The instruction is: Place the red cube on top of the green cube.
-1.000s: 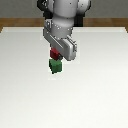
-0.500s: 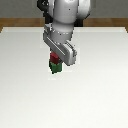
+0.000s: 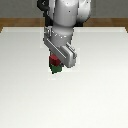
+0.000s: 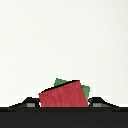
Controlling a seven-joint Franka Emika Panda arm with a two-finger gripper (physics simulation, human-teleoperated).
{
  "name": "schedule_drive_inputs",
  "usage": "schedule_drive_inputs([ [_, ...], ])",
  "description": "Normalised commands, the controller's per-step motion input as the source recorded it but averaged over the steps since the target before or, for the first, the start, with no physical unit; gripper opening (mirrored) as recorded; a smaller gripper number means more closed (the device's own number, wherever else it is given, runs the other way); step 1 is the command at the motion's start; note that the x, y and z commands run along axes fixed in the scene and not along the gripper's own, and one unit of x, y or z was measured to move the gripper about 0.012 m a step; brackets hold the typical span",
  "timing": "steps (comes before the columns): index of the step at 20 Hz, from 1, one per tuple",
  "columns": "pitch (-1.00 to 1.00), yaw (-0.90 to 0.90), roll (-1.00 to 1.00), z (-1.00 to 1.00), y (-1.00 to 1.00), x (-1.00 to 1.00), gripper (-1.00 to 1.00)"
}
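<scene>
Claw (image 4: pixel 64 102): closed on the red cube (image 4: pixel 63 95). In the wrist view both finger stubs sit tight against the cube's two sides, one grey pad showing at each flank, no gap visible. Opening is just the cube's width. Nothing else touched by the fingers as far as can be seen.

Red cube: sits skewed between the fingers, its upper edge slanting in the wrist view. Directly behind it, slivers of the green cube (image 4: pixel 61 81) peek out above and to one side, so the two are stacked in line but not squared to each other. In the exterior view the claw (image 3: pixel 54 65) is low over the table (image 3: pixel 100 90), red cube (image 3: pixel 53 61) over green cube (image 3: pixel 56 69), both largely in view below and left of the arm's hand. Cannot tell whether red rests on green or hangs just above.

Risks, judged from this:
- Offset and twist. Red looks rotated relative to green and shifted to one side. If released so, it may overhang an edge and tip or slide off.
- Release height unknown. A drop from above could make red bounce or skid on the small top face.
- Pressing too low would shove green sideways along the table.
- Opening unevenly, or lifting before the fingers clear, could drag red off its perch.

Table: plain white, wood strip at the far edge.
</scene>
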Motion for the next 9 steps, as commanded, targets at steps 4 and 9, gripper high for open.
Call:
schedule_drive_inputs([
  [4, 0.0, 0.0, 0.0, 0.0, 0.0, 0.0, 1.0],
  [9, 0.0, 0.0, 0.0, 0.0, 0.0, 0.0, 1.0],
])
